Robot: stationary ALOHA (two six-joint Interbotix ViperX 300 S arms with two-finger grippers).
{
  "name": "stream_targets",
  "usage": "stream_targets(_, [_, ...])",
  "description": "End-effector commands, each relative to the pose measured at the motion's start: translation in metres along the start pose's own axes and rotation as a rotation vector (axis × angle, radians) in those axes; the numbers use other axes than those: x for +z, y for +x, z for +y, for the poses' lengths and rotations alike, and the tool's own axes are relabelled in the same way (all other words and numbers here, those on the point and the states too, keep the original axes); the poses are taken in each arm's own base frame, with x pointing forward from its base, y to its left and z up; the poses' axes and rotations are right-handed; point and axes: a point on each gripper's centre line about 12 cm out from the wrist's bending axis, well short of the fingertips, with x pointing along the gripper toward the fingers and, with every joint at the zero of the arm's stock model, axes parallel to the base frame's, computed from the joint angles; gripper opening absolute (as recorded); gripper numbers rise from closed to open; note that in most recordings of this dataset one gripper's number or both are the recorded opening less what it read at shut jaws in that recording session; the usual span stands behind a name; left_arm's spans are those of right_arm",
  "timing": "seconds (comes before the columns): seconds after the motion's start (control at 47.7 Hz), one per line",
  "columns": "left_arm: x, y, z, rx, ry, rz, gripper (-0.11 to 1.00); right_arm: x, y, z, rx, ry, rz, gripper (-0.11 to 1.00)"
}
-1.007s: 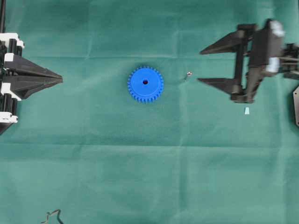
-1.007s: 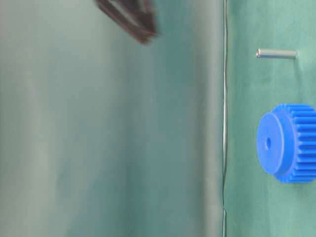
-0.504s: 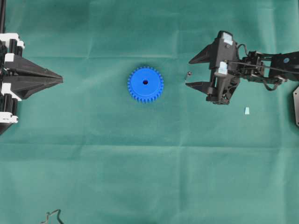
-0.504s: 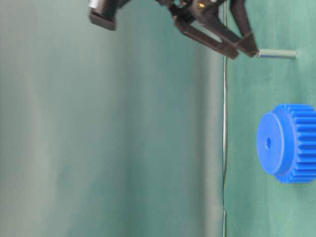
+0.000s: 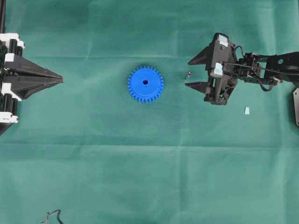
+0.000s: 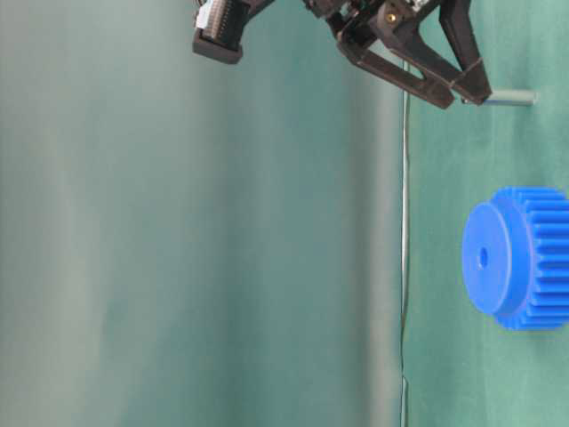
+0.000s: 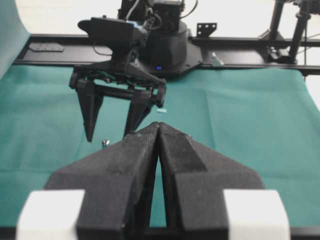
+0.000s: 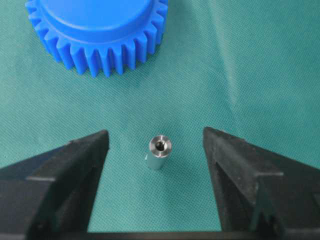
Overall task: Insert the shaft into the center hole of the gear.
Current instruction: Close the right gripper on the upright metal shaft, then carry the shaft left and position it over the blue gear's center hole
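The blue gear (image 5: 145, 88) lies flat mid-table, its center hole (image 5: 145, 82) facing up; it also shows as the gear (image 8: 97, 30) at the top of the right wrist view. Right of it the small silvery shaft (image 5: 188, 75) stands upright on the cloth. My right gripper (image 5: 188, 73) is open and low, one finger on each side of the shaft (image 8: 159, 151), with clear gaps and no contact. In the table-level view the fingertips (image 6: 480, 89) sit level with the shaft (image 6: 514, 97). At the left edge, far from the gear, my left gripper (image 5: 60, 80) is shut and holds nothing.
A small pale chip (image 5: 246, 110) lies on the green cloth to the right of the right gripper. A dark plate (image 5: 296, 105) sits at the right edge. A bent wire (image 5: 53, 216) lies at the bottom left. Creases run across the cloth.
My right gripper moved left and down from the right side until its fingers straddle the shaft, and its jaws have narrowed. Gear, shaft and left arm stayed put.
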Motion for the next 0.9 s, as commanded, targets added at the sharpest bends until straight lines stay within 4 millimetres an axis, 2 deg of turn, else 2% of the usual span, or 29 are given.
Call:
stream_targets(0.0, [0.010, 0.003, 0.000, -0.001, 0.005, -0.023, 0.00, 0.008, 0.002, 0.000, -0.001, 0.005, -0.015, 0.66])
stream_targets(0.189, [0.010, 0.003, 0.000, -0.002, 0.004, -0.025, 0.00, 0.009, 0.003, 0.000, -0.001, 0.002, -0.015, 0.21])
stream_targets(0.231, [0.010, 0.003, 0.000, -0.001, 0.005, -0.025, 0.00, 0.009, 0.004, 0.000, -0.001, 0.001, -0.014, 0.16])
stream_targets(0.483, [0.010, 0.003, 0.000, -0.002, 0.004, -0.025, 0.00, 0.011, 0.002, 0.000, 0.000, 0.003, -0.015, 0.16])
stream_targets(0.629, [0.010, 0.003, 0.000, -0.001, 0.003, -0.025, 0.00, 0.025, -0.009, 0.002, 0.007, 0.003, -0.049, 0.17])
stream_targets(0.881, [0.011, 0.003, 0.000, -0.002, 0.003, -0.026, 0.00, 0.057, -0.039, 0.007, 0.026, 0.002, -0.054, 0.17])
